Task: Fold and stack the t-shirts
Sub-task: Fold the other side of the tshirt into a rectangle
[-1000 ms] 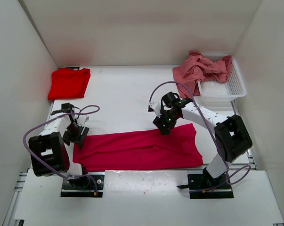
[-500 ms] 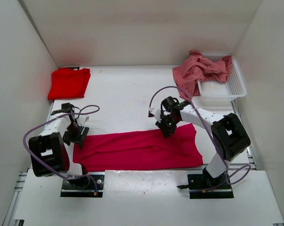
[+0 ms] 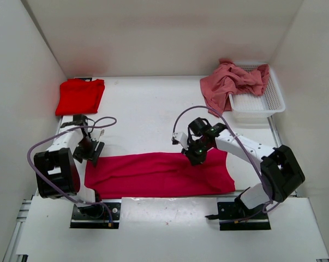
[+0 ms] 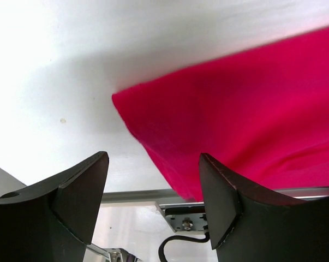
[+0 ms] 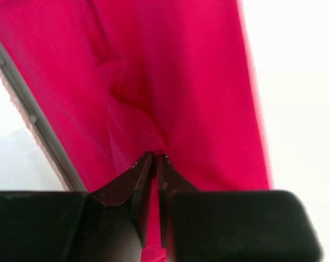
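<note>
The right claw [image 5: 155,159] clenches a pucker of the crimson-magenta t-shirt [image 3: 153,174], spread flat along the near edge of the surface [image 3: 148,109], likely to fold it, while the left claw [image 4: 152,169] hovers released over its corner.

The middle of the table [image 3: 148,109] is bare, so a gripper could pass there. The red shirt [image 3: 79,96] sits far left, the basket [image 3: 261,99] with the pink shirt [image 3: 229,82] far right, and the crimson shirt [image 3: 153,174] lies across the near edge. Walls [image 3: 164,38] close three sides.

folded shirt [image 3: 80,96] back-L, flat shirt [image 3: 153,174] front, crumpled shirt [image 3: 229,82] on basket [image 3: 262,101] back-R
</note>
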### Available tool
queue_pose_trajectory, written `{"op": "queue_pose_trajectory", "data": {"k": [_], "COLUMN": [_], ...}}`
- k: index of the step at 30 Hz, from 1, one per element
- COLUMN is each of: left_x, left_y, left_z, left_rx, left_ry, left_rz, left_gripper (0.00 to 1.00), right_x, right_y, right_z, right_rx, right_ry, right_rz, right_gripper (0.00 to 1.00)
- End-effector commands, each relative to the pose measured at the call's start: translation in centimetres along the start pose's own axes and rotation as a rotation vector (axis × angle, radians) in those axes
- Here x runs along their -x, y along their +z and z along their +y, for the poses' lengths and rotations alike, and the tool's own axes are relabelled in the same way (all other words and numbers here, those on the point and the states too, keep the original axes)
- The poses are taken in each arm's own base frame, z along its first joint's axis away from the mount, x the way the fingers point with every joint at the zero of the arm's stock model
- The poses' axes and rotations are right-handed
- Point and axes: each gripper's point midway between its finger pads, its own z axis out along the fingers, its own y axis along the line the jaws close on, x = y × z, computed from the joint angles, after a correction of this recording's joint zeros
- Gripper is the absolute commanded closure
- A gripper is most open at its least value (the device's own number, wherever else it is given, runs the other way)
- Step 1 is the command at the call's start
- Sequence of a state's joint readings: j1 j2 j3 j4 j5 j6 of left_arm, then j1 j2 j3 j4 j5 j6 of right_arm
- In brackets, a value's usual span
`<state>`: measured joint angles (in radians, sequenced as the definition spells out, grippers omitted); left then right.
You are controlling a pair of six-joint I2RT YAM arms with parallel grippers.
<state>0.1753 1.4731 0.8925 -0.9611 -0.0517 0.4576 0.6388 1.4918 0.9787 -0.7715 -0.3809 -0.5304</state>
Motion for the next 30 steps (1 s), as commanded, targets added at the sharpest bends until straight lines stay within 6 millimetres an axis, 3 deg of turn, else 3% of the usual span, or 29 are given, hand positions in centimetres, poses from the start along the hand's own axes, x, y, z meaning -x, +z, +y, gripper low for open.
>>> {"op": "queue_pose_trajectory", "data": {"k": [1,6,10,14,16,17,19,20,22,23,25,26,28,30], "left_x": [2.0,2.3,2.2,2.2,2.2,2.2,2.4,2.5,2.2,2.2,2.5,2.7,3.4,4.7], "left_y": [-0.5,-0.5,-0.5,-0.4,-0.2,-0.1,0.0,0.2,0.5,0.8,1.3,1.3,1.1,0.7], "left_z": [0.0,-0.1,0.0,0.2,0.3,0.4,0.5,0.4,0.5,0.4,0.4,0.2,0.0,0.0], "left_rx": [0.01,0.008,0.021,0.004,0.003,0.003,0.004,-0.004,-0.012,-0.017,-0.033,-0.045,-0.08,-0.082], "left_ry": [0.014,0.024,0.022,0.012,-0.003,-0.003,-0.011,-0.016,-0.026,-0.03,-0.042,-0.038,-0.041,-0.032], "left_rz": [-0.045,-0.042,-0.04,-0.047,-0.037,-0.027,-0.031,-0.025,-0.003,0.007,0.006,0.007,-0.009,-0.042], "left_gripper": [0.22,0.22,0.22,0.22,0.23,0.23,0.22,0.23,0.22,0.22,0.21,0.24,0.18,0.17], "right_x": [-0.7,-0.8,-0.4,-0.7,0.3,1.0,1.8,2.5,1.0,0.3,-3.4,-4.3,-6.3,-7.0], "right_y": [-0.1,0.1,-0.9,-2.1,-2.5,-3.0,-4.8,-5.4,-8.0,-8.3,-9.7,-9.5,-9.1,-8.3], "right_z": [1.2,1.6,3.3,6.7,6.0,5.2,0.6,-0.2,-6.3,-7.9,-11.9,-12.5,-13.6,-13.5], "right_rx": [0.015,0.033,0.09,0.195,0.139,0.116,0.02,0.022,-0.096,-0.135,-0.302,-0.326,-0.38,-0.374], "right_ry": [-0.068,-0.093,-0.154,-0.275,-0.246,-0.173,0.04,0.137,0.414,0.503,0.665,0.676,0.688,0.665], "right_rz": [0.018,0.014,-0.001,0.011,-0.022,-0.054,-0.159,-0.206,-0.33,-0.351,-0.338,-0.322,-0.27,-0.236], "right_gripper": [0.9,0.75,0.64,0.58,0.59,0.58,0.58,0.58,0.56,0.55,0.49,0.44,0.38,0.34]}}
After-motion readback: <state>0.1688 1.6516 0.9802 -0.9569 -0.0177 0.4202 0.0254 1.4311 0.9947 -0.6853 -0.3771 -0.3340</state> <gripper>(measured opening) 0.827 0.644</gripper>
